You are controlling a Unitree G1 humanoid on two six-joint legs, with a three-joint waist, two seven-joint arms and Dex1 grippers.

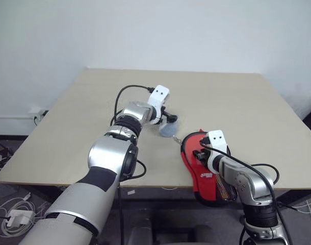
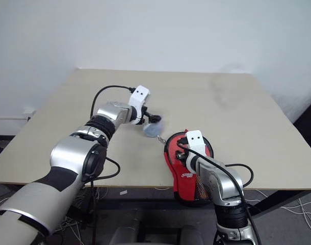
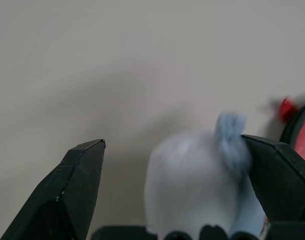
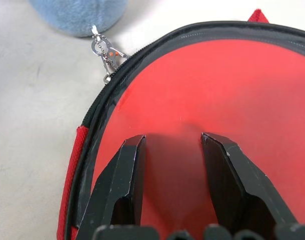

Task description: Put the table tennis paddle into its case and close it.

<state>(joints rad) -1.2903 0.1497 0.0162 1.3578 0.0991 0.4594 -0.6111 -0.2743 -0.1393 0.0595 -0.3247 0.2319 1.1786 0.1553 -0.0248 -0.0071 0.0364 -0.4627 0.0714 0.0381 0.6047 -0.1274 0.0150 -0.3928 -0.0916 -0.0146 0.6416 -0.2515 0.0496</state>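
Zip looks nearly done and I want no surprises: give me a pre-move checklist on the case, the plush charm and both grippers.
1. Left gripper open: ok, its fingers stand wide apart around the plush charm without squeezing it.
2. Plush charm attached to the zip by its metal clasp: ok, the clasp sits at the case's zip line.
3. Case closed: cannot tell; the edge seen by the right wrist looks zipped, the rest is hidden.
4. Paddle inside the case: cannot tell; no part of it shows outside.
5. Right gripper steadying the case: ok, its fingers rest apart on the red top face.
6. Case fully on the table: not ok, its near end overhangs the front edge.
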